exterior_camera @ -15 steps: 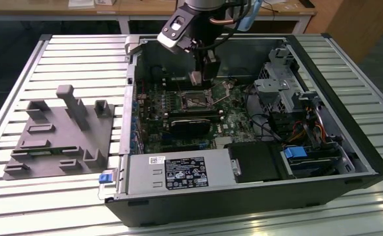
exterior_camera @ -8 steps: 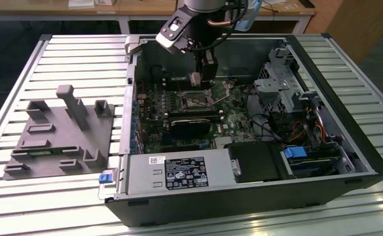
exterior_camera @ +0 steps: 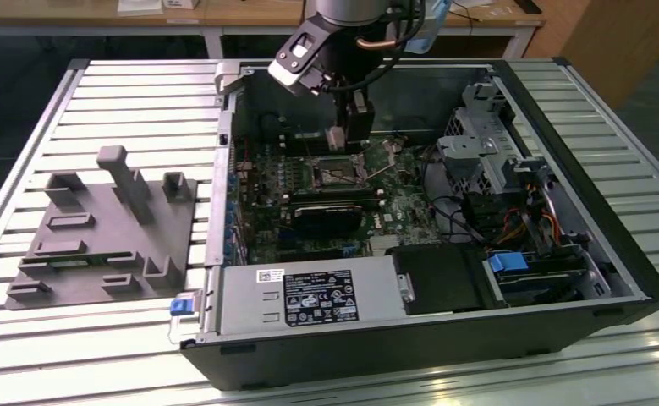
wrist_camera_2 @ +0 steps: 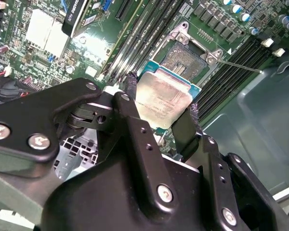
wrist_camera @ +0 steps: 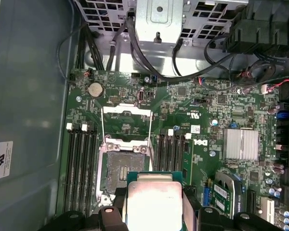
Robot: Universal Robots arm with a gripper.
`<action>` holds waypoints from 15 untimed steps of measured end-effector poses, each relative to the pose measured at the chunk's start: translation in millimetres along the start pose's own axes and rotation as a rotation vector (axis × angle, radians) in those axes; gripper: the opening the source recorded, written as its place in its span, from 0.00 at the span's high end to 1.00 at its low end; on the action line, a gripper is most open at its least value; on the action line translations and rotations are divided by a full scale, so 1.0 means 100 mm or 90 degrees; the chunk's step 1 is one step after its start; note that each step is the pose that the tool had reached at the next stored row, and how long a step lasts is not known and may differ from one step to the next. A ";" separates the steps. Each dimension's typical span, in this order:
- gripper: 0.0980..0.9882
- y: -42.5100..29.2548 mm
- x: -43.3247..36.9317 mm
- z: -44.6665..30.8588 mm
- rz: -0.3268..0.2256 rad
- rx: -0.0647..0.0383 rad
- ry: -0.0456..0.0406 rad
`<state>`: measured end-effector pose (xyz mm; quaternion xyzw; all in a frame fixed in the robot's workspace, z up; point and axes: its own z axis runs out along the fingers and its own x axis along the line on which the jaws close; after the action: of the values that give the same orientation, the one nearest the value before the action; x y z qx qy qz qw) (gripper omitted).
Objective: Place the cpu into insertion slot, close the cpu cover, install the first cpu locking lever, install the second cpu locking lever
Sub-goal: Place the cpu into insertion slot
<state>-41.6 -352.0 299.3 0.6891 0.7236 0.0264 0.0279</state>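
One cpu [wrist_camera_2: 164, 102] inside the tool [wrist_camera_2: 162, 95]

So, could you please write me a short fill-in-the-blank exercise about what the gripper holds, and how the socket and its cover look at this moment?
1. The gripper holds the cpu between its two ____.
2. The insertion slot is ____: no chip lies in it.
3. The cpu cover is swung ____, away from the insertion slot.
Missing words: fingers; empty; open.
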 end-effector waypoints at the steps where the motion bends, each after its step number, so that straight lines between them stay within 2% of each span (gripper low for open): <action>1: 0.50 0.000 0.001 0.006 0.000 0.000 0.0000; 15: 0.50 -0.006 0.013 0.087 0.004 0.000 -0.0005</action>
<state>-41.6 -350.8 290.6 0.6916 0.7213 0.0262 0.0281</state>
